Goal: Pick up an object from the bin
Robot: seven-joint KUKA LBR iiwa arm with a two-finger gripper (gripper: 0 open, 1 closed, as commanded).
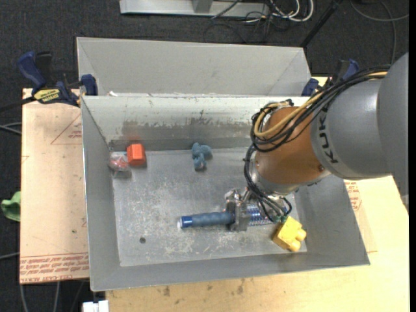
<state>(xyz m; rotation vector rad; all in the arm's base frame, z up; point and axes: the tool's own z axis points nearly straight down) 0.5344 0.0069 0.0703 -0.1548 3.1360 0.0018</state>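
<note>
Partly hidden, the hand (pixel 238 214) sits at the blue rod (pixel 207 221) — spread or pinching, unclear.

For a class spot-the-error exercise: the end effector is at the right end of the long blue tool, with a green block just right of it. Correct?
One error: the camera view shows the block is yellow, not green. The end effector is at the right end of the long blue tool.

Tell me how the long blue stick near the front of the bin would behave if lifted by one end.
The blue stick looks straight and rigid, so it probably won't droop. It seems round, so it may roll across the bin floor if nudged. With the gripper at its right end, it could tip there.
</note>
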